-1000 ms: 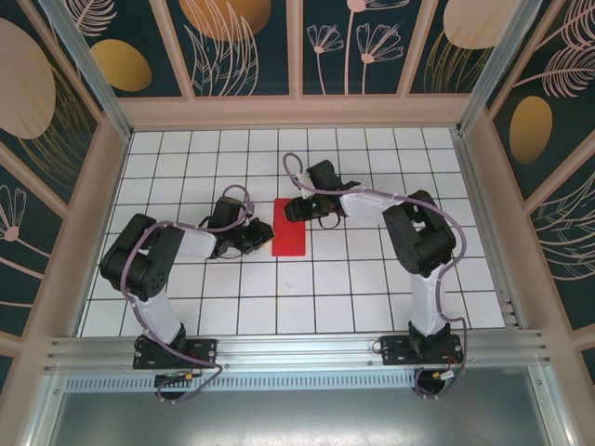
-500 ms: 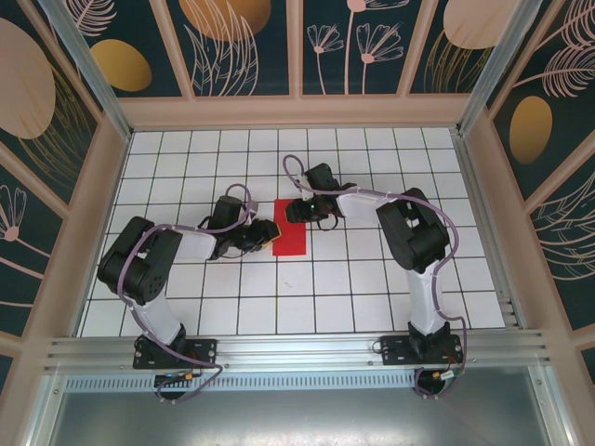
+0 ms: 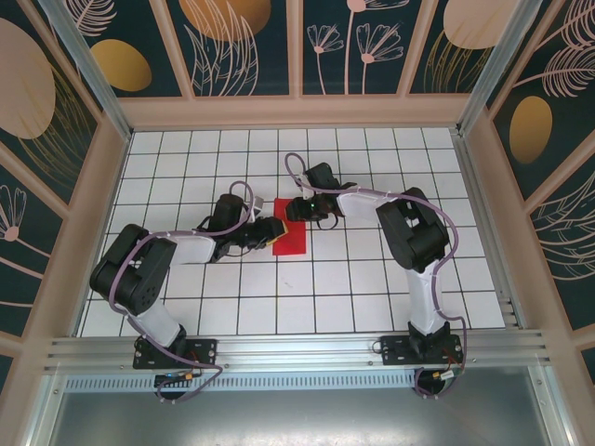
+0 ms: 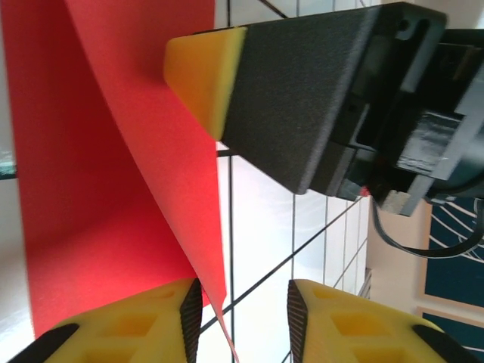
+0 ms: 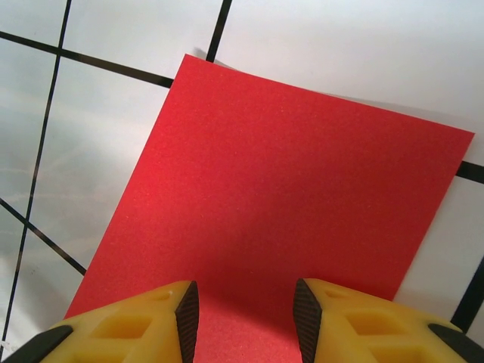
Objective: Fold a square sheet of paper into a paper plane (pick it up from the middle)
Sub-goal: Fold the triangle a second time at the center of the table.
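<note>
**A:** Where is the paper point(image 3: 289, 234) being found?

**B:** It is being seen as a red rectangle lying on the table point(image 3: 372, 288). Its long axis is running away from the arm bases.

**A:** How is the left gripper point(image 3: 269, 230) being placed against it?

**B:** It is being set at the paper's left long edge, toward the near half. Its jaws are being held apart and nothing is being clamped. In the left wrist view that edge is being seen curled up off the flat, passing into the gap just beside one pad point(image 4: 128, 325).

**A:** And the right gripper point(image 3: 299, 210)?

**B:** It is being set over the paper's far end, toward the right corner, with its jaws likewise spread. In the right wrist view the paper is being shown flat beneath the gap. Whether the paper is being pressed down cannot be told.

**A:** What is the coming move being judged to turn on?

**B:** It is being judged to turn on the raised left edge sitting inside the left gap. The left gripper is the nearer one to that edge, so a pinch there is probably being prepared. A fold across the long axis's line, toward the paper's right edge, would likely follow, with the far end being steadied.
</note>
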`<state>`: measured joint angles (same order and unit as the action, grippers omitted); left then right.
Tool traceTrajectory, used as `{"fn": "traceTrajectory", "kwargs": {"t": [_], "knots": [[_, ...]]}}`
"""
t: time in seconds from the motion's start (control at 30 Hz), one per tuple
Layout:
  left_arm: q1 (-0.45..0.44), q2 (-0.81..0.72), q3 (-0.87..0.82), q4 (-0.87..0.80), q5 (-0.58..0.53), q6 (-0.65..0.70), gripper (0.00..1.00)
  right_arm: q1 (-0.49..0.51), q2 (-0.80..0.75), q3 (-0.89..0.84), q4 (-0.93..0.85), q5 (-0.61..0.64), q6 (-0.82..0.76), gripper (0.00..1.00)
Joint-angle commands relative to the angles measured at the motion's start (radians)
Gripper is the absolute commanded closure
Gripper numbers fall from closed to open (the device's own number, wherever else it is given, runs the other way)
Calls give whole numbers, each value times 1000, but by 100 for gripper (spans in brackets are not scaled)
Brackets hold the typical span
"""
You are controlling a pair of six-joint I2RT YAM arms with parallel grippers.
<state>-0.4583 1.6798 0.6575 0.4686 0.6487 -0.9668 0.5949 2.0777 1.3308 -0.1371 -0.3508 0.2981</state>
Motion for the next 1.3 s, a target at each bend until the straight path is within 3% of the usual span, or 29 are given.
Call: {"fn": "traceTrajectory", "kwargs": {"t": [0.0, 0.47, 0.7, 0.83, 1.27], "knots": [[-3, -6, 12, 78, 29, -27, 59, -17, 39, 1, -29, -5, 37, 57], [-4, 126, 84, 93, -28, -30, 46, -43, 17, -25, 46, -168, 146, 57], [-3, 149, 95, 85, -40, -23, 50, -67, -8, -37, 70, -210, 186, 57], [-3, 153, 98, 61, -51, -11, 58, -80, -68, -45, 74, -210, 190, 57], [-3, 159, 105, 42, -61, 0, 68, -86, -225, -185, 54, -270, 115, 56]]}}
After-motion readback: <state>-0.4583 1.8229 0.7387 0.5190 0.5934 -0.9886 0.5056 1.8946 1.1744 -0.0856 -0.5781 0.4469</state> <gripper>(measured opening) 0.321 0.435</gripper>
